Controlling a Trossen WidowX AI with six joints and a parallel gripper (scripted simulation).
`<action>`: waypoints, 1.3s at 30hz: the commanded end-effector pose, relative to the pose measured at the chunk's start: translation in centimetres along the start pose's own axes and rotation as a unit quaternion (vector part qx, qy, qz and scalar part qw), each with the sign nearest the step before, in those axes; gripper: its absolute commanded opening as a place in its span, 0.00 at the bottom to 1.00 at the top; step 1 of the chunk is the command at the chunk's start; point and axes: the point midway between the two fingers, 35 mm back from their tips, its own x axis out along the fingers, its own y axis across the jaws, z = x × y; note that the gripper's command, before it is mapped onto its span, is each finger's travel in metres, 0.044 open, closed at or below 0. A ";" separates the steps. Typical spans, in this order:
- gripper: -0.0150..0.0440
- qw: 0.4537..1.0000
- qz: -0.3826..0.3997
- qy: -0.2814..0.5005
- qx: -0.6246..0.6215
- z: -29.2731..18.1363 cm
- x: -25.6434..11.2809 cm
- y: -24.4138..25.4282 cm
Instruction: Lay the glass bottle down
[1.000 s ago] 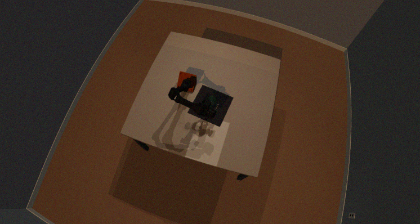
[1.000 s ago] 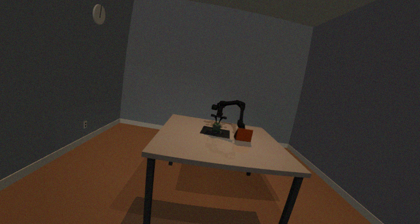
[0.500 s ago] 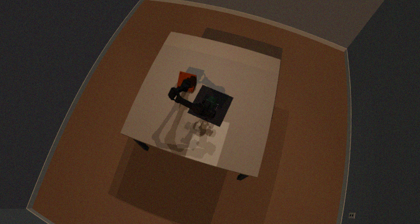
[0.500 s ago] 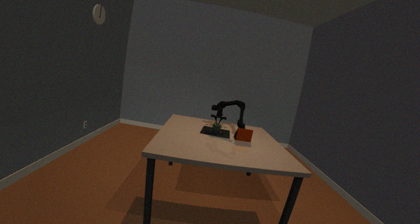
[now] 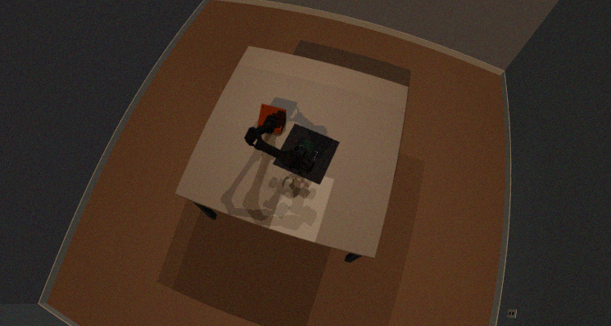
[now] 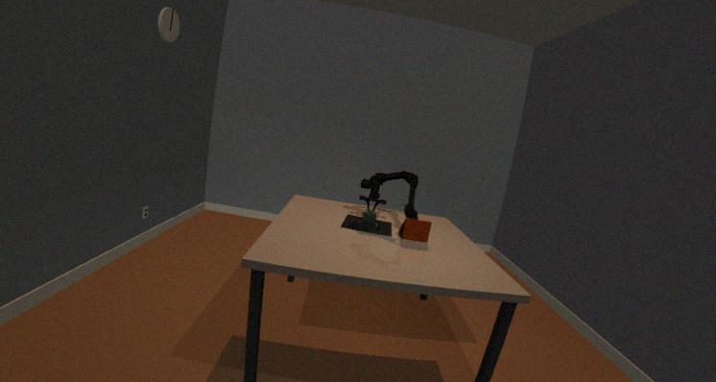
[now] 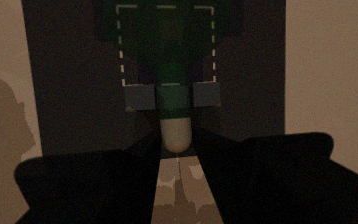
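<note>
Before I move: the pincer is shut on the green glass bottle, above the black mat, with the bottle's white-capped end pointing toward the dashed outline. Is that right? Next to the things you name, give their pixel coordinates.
Not quite: the white-capped end (image 7: 176,134) points away from the dashed outline (image 7: 213,45), as the wrist view shows. The pincer (image 7: 176,132) is shut on the green glass bottle (image 6: 369,218) (image 7: 172,65), above the black mat (image 5: 327,146) (image 6: 383,228) (image 7: 70,75).

Wall clock (image 6: 168,24), orange block (image 5: 265,111) (image 6: 416,229), wall outlet (image 5: 511,313) (image 6: 145,212)
</note>
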 end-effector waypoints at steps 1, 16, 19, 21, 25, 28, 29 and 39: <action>0.43 1.000 0.000 -0.002 0.000 0.2 0.2 0.0; 0.43 1.000 0.000 0.005 0.001 0.2 0.5 0.0; 0.43 1.000 0.000 0.006 0.001 0.2 0.5 0.0; 0.43 1.000 0.000 0.008 0.001 0.2 0.5 0.0; 0.43 1.000 0.000 0.010 0.001 0.2 0.6 0.0; 0.43 1.000 0.000 0.012 0.002 0.2 0.7 0.0; 0.43 1.000 0.000 0.012 0.002 0.2 0.7 0.0; 0.43 1.000 0.001 0.020 0.003 -0.2 0.6 0.0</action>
